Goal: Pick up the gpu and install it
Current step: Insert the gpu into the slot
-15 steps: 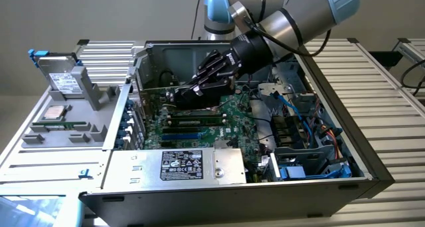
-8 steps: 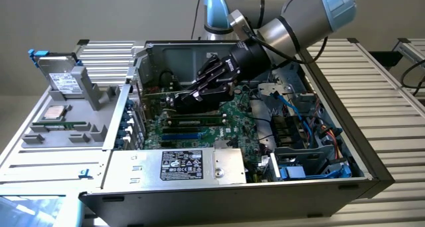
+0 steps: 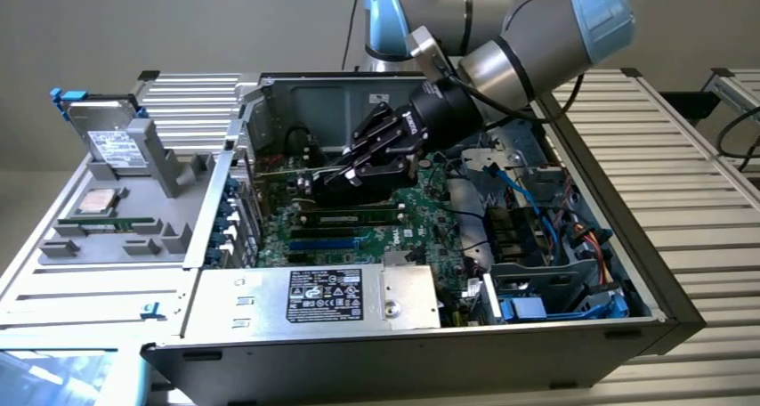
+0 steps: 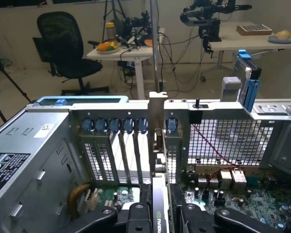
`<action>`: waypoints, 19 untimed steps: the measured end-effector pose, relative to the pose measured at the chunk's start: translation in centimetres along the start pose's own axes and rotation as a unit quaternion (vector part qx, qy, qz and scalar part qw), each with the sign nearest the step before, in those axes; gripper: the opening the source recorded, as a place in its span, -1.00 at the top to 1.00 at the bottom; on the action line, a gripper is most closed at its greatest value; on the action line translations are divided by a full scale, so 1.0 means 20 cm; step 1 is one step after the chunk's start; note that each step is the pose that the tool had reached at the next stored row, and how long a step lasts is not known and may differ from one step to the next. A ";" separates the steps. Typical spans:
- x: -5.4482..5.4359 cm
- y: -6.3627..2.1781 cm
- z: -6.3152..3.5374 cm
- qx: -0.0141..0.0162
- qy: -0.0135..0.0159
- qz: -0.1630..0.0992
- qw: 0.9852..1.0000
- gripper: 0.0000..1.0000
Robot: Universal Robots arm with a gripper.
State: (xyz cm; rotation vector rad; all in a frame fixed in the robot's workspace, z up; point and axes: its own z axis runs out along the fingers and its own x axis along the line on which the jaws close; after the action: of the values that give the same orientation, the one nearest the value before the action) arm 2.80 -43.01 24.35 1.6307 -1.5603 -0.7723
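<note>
My gripper (image 3: pixel 356 167) is down inside the open computer case, shut on the gpu (image 3: pixel 306 180), which it holds on edge over the green motherboard (image 3: pixel 422 219) near the case's rear wall. In the wrist view the gpu (image 4: pixel 158 145) runs straight ahead between the two black fingers (image 4: pixel 136 216), its black cooler face with a green logo showing between them. Its silver bracket stands upright against the row of rear expansion slots (image 4: pixel 114 150), in the gap between the slot covers and the perforated rear panel (image 4: pixel 218 141). How deep the card's edge sits in the board's slot is hidden.
A silver power supply (image 3: pixel 320 295) fills the case's near corner. A long memory stick (image 3: pixel 351 217) lies on the board just by the gripper. Blue cables (image 3: pixel 529 201) and drive bays sit toward the exterior view's right. A grey tray with a hard drive (image 3: pixel 113 148) stands outside on the exterior view's left.
</note>
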 end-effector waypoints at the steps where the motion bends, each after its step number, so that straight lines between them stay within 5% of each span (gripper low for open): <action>1: 0.00 -0.005 0.004 0.000 -0.001 -0.001 1.000 0.44; 9: 0.00 -0.049 0.050 0.002 -0.005 -0.008 1.000 0.44; 16: 0.02 -0.061 0.075 0.007 -0.016 -0.025 1.000 0.44; 19: 0.03 -0.062 0.079 0.007 -0.016 -0.026 1.000 0.44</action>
State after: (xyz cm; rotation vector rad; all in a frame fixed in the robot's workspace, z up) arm 2.22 -43.84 22.50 1.6823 -1.5551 -0.8208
